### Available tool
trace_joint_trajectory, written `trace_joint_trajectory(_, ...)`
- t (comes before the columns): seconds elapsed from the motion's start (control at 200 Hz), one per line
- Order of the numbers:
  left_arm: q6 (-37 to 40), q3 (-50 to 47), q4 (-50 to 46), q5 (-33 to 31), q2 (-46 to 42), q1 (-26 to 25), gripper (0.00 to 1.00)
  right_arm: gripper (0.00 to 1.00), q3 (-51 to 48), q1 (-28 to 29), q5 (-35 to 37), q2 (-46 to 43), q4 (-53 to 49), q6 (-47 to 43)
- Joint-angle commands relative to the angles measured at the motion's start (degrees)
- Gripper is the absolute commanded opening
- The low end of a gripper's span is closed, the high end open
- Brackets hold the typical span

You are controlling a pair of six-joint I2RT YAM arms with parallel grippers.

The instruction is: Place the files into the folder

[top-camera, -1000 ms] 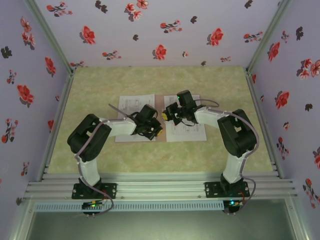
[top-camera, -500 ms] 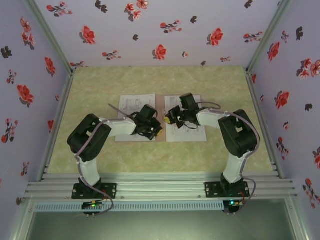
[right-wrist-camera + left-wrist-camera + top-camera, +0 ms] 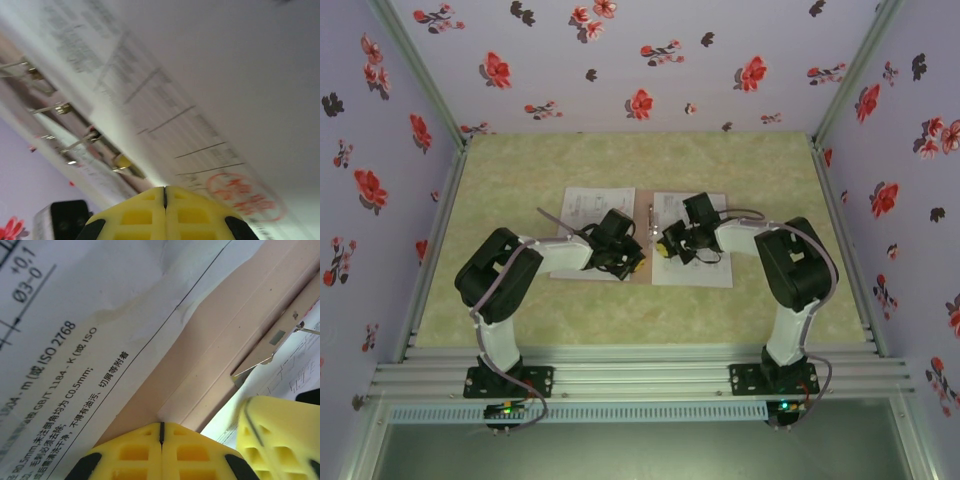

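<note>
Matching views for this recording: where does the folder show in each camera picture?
Top external: the folder is a pinkish strip between the two sheets, mid-table.
Left wrist: the folder is a broad diagonal band from bottom centre to upper right.
Right wrist: the folder is a narrow, blurred strip at the left edge.
Shared landmark: the metal clip on the folder.
</note>
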Motion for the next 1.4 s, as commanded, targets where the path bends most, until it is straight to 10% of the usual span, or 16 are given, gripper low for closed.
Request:
trace_joint_trajectory(0.0,-0.7,-1.1,-2.2,-1.6,1.7,-0.3,0.00,0.00,-0.9,-0.2,1.4,1.1,-3.6,-2.5)
trace_joint_trajectory(0.545,-0.4,-0.6,-1.9,-1.4,2.2,-0.5,0.00,0.11,9.1,0.8,1.4,-4.6,-2.5,5.3)
trace_joint_trajectory(0.91,-0.2,-0.3,-1.8,-1.1,2.4,-0.4,0.00,0.21,18.9,-3.7,3.8,1.4,-12.4,-4.9)
trace_joint_trajectory(1.23,0.1,0.9,-1.8,-0.4,3.3,-0.5,0.00,0.67,-0.7,-4.3,3.8,-5.6,2.7,-0.3)
trace_joint_trajectory(1.39,0.4,1.2,-2.1,-0.3,3.4,-0.4,0.00,0.72,-5.0,-4.9,3.5,-5.0,8.9,1.9)
